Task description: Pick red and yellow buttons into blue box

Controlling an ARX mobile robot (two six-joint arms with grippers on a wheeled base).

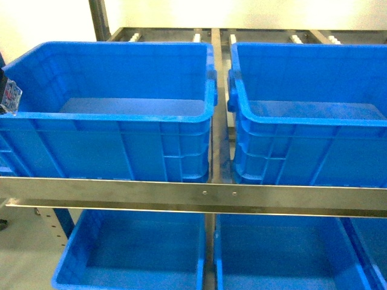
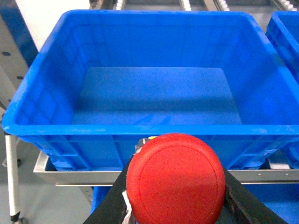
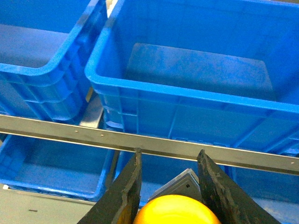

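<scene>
holding red button (image 2: 176,179) | left hand (image 2: 175,205) | before blue box (image 2: 154,79)

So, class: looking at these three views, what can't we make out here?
- Red button, left wrist view: body hidden beneath its own cap.
- Yellow button, right wrist view: cut off by the bottom edge.
- Head view: neither gripper visible; the left arm at the left edge is cropped.
- Lower crates: partly hidden by the metal rail.

Red button (image 2: 176,179): body hidden under cap, bottom cropped. Yellow button (image 3: 177,211): only cap top in frame. Only a bit of left arm visible in head view; lower crates (image 1: 130,251) cut off.
</scene>
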